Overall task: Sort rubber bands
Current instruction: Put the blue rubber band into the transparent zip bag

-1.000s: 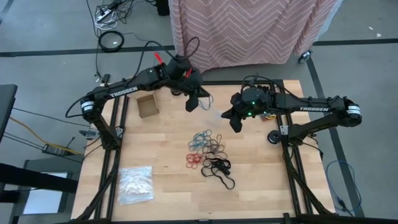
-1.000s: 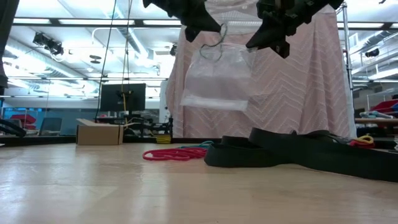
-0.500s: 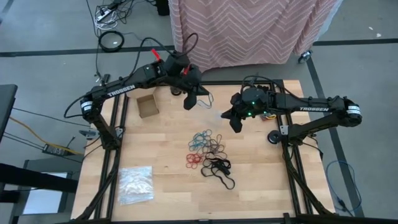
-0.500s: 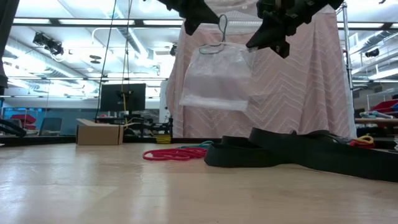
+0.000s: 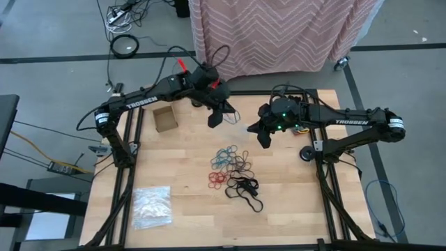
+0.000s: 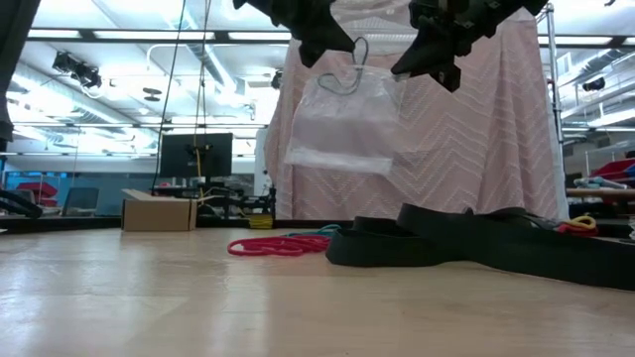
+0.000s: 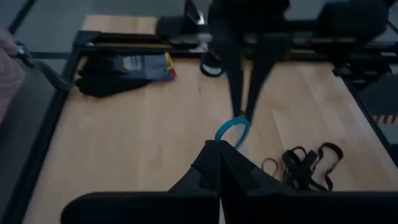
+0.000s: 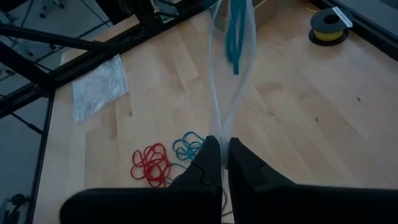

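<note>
A clear plastic bag (image 6: 342, 124) hangs in the air over the far middle of the table. My right gripper (image 5: 263, 139) is shut on its top edge. My left gripper (image 5: 216, 118) stands close beside it, shut on a blue-teal rubber band (image 7: 233, 130). That band (image 6: 347, 77) dangles at the bag's mouth. The other rubber bands lie in a pile (image 5: 233, 167) on the table below: blue ones (image 5: 224, 158), red ones (image 5: 217, 179), tan ones and larger black ones (image 5: 245, 192). My left gripper pinches the blue-teal band's near part (image 7: 225, 138) between its two fingertips, slanting down from the table's far left. The loop sticks out past the fingertips, clear of the table. Whether the fingers also touch the bag, I cannot tell. My right gripper pinches the bag's top edge (image 8: 222, 127) between its two fingers, slanting down from the table's right. The bag hangs below, clear of the table. Its two clear walls (image 8: 214, 74) stand apart beyond the fingers, the blue band (image 8: 236, 37) between them.
A small cardboard box (image 5: 166, 118) stands at the far left. A second clear crinkly bag (image 5: 152, 207) lies flat at the near left. A yellow spool (image 8: 328, 26) sits near the far edge. A pink patterned cloth (image 5: 279, 35) hangs behind the table.
My left gripper drew a little toward the table's far left, then came back toward the bag and tipped further down. The blue band, raised above the bag half a second ago, now hangs lower at the bag's mouth. The bag stays hanging from my still right gripper.
</note>
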`<action>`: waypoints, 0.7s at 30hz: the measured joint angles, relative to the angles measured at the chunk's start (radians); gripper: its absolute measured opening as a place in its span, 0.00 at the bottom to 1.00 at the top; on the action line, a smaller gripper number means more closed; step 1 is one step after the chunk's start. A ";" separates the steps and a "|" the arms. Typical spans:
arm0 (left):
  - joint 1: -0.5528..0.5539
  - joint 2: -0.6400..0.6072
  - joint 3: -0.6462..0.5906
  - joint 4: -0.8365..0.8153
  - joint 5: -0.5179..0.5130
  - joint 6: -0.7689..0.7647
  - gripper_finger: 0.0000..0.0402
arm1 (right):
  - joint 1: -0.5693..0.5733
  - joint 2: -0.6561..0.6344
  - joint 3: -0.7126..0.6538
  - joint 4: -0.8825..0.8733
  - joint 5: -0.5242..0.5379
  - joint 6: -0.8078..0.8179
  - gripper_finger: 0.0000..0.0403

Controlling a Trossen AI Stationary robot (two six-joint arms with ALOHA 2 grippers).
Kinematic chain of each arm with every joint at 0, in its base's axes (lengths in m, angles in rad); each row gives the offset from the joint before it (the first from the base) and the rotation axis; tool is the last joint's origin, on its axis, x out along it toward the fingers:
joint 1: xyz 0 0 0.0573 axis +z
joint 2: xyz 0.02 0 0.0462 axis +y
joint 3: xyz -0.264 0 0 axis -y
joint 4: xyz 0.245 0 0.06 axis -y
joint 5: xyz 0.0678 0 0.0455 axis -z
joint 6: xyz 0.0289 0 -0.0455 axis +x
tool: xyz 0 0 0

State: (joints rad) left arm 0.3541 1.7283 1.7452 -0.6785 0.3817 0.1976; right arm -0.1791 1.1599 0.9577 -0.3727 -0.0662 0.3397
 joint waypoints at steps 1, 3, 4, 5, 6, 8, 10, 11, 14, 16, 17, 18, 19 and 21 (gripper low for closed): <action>-0.005 0.006 0.000 -0.003 -0.006 0.006 0.00 | 0.000 0.000 0.000 0.001 0.000 0.000 0.00; -0.008 0.013 0.000 -0.012 -0.004 0.011 0.00 | 0.000 0.000 0.000 0.002 0.000 -0.001 0.00; -0.008 0.015 -0.001 -0.028 -0.003 0.016 0.00 | -0.001 0.000 0.000 0.001 0.000 -0.001 0.00; -0.008 0.018 -0.001 -0.039 -0.002 0.027 0.00 | -0.003 0.000 0.000 0.001 0.000 -0.001 0.00; -0.008 0.020 -0.001 -0.044 0.001 0.032 0.00 | -0.006 0.000 0.000 0.002 0.000 -0.002 0.00; -0.008 0.020 -0.001 -0.059 0.000 0.031 0.01 | -0.012 0.000 0.000 0.001 0.000 -0.002 0.00; -0.008 0.020 -0.001 -0.056 -0.019 0.022 0.03 | -0.016 0.000 0.000 0.002 0.001 -0.002 0.00; -0.007 0.020 -0.001 -0.054 -0.026 0.014 0.06 | -0.018 0.000 0.000 0.002 0.001 -0.002 0.00; -0.003 0.020 -0.001 -0.057 -0.029 -0.003 0.14 | -0.020 0.000 0.000 0.002 0.001 -0.003 0.00; -0.001 0.019 -0.001 -0.057 -0.022 -0.017 0.21 | -0.020 0.000 0.000 0.001 0.001 -0.003 0.00; -0.001 0.019 -0.001 -0.057 -0.018 -0.019 0.24 | -0.020 0.000 0.000 0.002 0.001 -0.003 0.00; -0.001 0.019 -0.001 -0.056 -0.016 -0.020 0.28 | -0.020 0.000 0.000 0.001 0.001 -0.003 0.00; -0.001 0.019 -0.001 -0.054 -0.017 -0.023 0.31 | -0.020 0.000 0.000 0.001 0.001 -0.003 0.00; -0.002 0.019 0.000 -0.054 -0.022 -0.049 0.37 | -0.020 0.000 0.000 -0.006 0.007 -0.003 0.00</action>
State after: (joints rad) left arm 0.3523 1.7473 1.7454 -0.7326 0.3599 0.1491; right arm -0.1993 1.1599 0.9573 -0.3785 -0.0594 0.3365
